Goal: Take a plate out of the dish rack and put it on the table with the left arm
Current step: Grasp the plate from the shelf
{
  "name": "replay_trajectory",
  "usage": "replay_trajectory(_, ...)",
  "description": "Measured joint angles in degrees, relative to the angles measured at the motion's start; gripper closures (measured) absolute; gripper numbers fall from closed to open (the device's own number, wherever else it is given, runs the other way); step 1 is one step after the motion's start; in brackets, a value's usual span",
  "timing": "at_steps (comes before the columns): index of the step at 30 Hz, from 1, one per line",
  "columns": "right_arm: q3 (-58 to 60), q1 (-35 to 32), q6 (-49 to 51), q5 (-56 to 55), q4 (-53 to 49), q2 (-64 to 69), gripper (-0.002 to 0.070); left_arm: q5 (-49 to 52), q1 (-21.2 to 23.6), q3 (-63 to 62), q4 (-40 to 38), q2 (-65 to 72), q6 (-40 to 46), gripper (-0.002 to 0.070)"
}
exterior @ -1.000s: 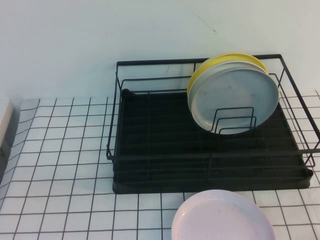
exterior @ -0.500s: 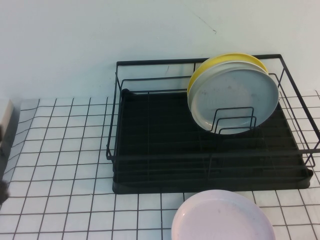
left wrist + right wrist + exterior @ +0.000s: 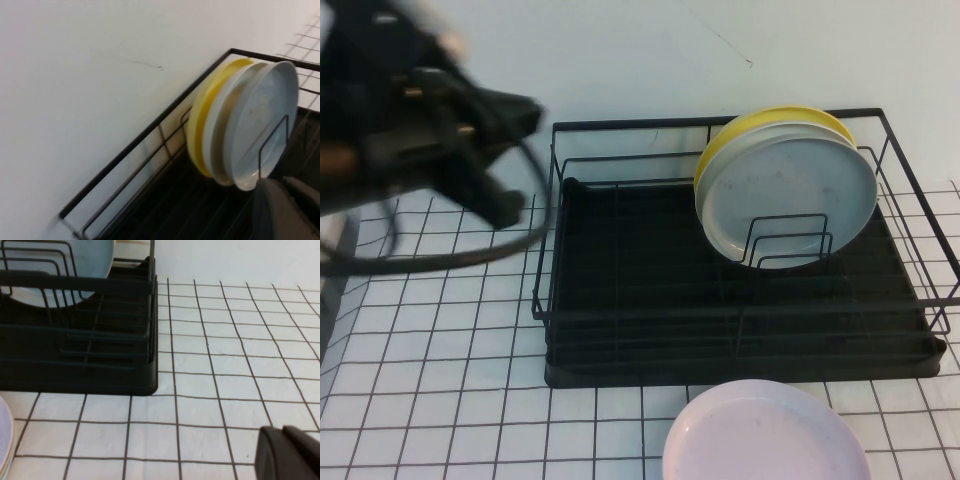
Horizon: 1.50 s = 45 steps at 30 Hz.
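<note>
The pale grey-blue plate (image 3: 795, 195) stands on edge at the right end of the black dish rack (image 3: 620, 290), foremost of three, leaning on a wire divider. My left arm (image 3: 420, 120) is a blurred black mass in the air above the table (image 3: 440, 350), left of the rack. In the left wrist view the left gripper (image 3: 284, 186) is shut and empty, a short way from the plate (image 3: 265, 125) and over the rack (image 3: 150, 130). The right gripper (image 3: 283, 432) is shut and empty, low over the table (image 3: 225, 355) beside the rack (image 3: 75, 375).
A white plate (image 3: 225, 130) and a yellow plate (image 3: 760, 122) stand behind the grey-blue one. A pale pink plate (image 3: 765, 435) lies on the table in front of the rack. A white wall rises just behind the rack.
My left arm has swung into the high view from the left edge and now hangs blurred left of the rack. The plates and rack have not moved.
</note>
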Motion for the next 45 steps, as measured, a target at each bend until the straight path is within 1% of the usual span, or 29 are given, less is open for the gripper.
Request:
replay_trajectory(4,0.00,0.00,0.00,0.00,0.00,0.00,0.0679,-0.33,-6.49,-5.81,-1.07,8.60,5.50,0.0678)
replay_trajectory(7,0.00,0.00,0.00,0.00,0.00,0.00,0.0679,-1.82,-9.92,-9.84,-1.60,14.27,7.48,0.0678)
replay_trajectory(12,0.00,0.00,0.00,0.00,0.00,0.00,0.0679,-4.49,-13.60,-16.05,-1.89,23.75,11.81,0.0678)
replay_trajectory(16,0.00,0.00,0.00,0.00,0.00,0.00,0.0679,-5.61,-14.99,-20.02,-2.03,30.82,16.24,0.0670)
replay_trajectory(18,0.00,0.00,0.00,0.00,0.00,0.00,0.0679,-5.57,-15.33,-21.56,-2.03,33.96,17.26,0.0634)
replay_trajectory(19,0.00,0.00,0.00,0.00,0.00,0.00,0.0679,-6.01,-15.33,-22.36,-2.03,35.33,17.65,0.0603)
replay_trajectory(21,0.00,0.00,0.00,0.00,0.00,0.00,0.0679,-7.23,-15.33,-23.87,-2.03,37.51,18.09,0.0529)
replay_trajectory(23,0.00,0.00,0.00,0.00,0.00,0.00,0.0679,-7.74,-15.33,-25.32,-2.07,39.56,18.34,0.0438)
replay_trajectory(25,0.00,0.00,0.00,0.00,0.00,0.00,0.0679,-7.97,-15.33,-26.48,-2.07,41.19,18.48,0.0375)
replay_trajectory(27,0.00,0.00,0.00,0.00,0.00,0.00,0.0679,-7.97,-15.42,-27.38,-2.22,42.63,19.49,0.0343)
replay_trajectory(31,0.00,0.00,0.00,0.00,0.00,0.00,0.0679,-8.08,-15.42,-29.00,-2.22,45.20,21.71,0.0335)
replay_trajectory(36,0.00,0.00,0.00,0.00,0.00,0.00,0.0679,-10.62,-15.55,-30.38,-2.79,47.23,23.63,0.0356)
replay_trajectory(42,0.00,0.00,0.00,0.00,0.00,0.00,0.0679,-12.48,-15.55,-30.38,-3.12,48.11,26.24,0.0366)
replay_trajectory(45,0.00,0.00,0.00,0.00,0.00,0.00,0.0679,-12.73,-15.55,-30.58,-3.26,48.24,26.75,0.0398)
